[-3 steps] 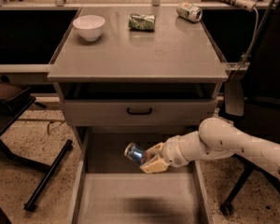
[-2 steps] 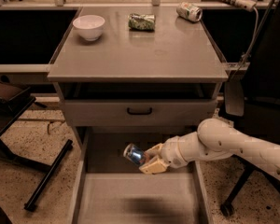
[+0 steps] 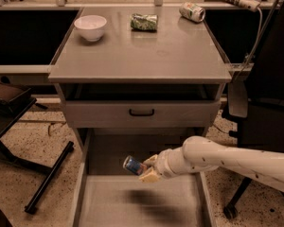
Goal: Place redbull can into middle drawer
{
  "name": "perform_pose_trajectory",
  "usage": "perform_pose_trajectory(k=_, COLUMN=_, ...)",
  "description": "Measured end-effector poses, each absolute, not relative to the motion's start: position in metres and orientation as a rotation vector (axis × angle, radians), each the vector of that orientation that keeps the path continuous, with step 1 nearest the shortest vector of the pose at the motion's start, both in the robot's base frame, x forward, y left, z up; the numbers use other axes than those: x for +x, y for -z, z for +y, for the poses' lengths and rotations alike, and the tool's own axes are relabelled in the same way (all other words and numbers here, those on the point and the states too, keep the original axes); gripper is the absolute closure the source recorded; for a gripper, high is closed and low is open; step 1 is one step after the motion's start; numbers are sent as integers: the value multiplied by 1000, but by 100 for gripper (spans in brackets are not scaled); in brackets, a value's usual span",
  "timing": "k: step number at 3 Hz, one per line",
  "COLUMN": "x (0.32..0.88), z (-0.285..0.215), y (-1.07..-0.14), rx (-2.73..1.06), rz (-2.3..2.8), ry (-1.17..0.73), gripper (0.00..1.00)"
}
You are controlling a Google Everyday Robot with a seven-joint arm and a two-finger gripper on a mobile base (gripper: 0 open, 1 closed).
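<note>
So the hand (image 3: 147, 170) is closed on the redbull can (image 3: 132, 165), cream-coloured fingers (image 3: 150, 176) clamped around its far end, and the can sticks out to the hand's left, tilted, w/ its blue side facing the camera and the shiny silver end pointing left. The can's in the air over the middle drawer (image 3: 109, 205), not touching the floor afaict. The drawer is pulled out right below the hand: matte grey, flat floor, low side walls, front edge cut off by the bottom of the shot, w/ a blurry dark shadow (image 3: 146, 200) on the floor under the hand. The smooth white arm (image 3: 227, 159) w/ small dark specks runs off to the right and gets cropped. Above the hand is a grey drawer front (image 3: 109, 113) w/ a black handle (image 3: 142, 112), then the flat grey desk (image 3: 142, 56). Far back on it: a round white bowl (image 3: 90, 26) up-left, a crinkly green foil packet (image 3: 144, 21) roughly straight up, and a green and white can (image 3: 191, 11) on its side up-right.
</note>
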State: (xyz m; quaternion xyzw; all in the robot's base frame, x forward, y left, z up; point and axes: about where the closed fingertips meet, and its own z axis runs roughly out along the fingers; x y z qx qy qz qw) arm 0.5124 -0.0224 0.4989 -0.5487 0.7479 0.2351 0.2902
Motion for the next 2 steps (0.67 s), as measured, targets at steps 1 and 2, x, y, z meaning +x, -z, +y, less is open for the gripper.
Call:
perform_pose_trajectory(k=1, x=535, z=-22, y=-452, rx=-1418, rz=2055, ry=-538, gripper=100)
perform_pose_trajectory(k=2, x=539, z=-28, y=-420, rx=-1407, rz=2117, ry=-479, gripper=100)
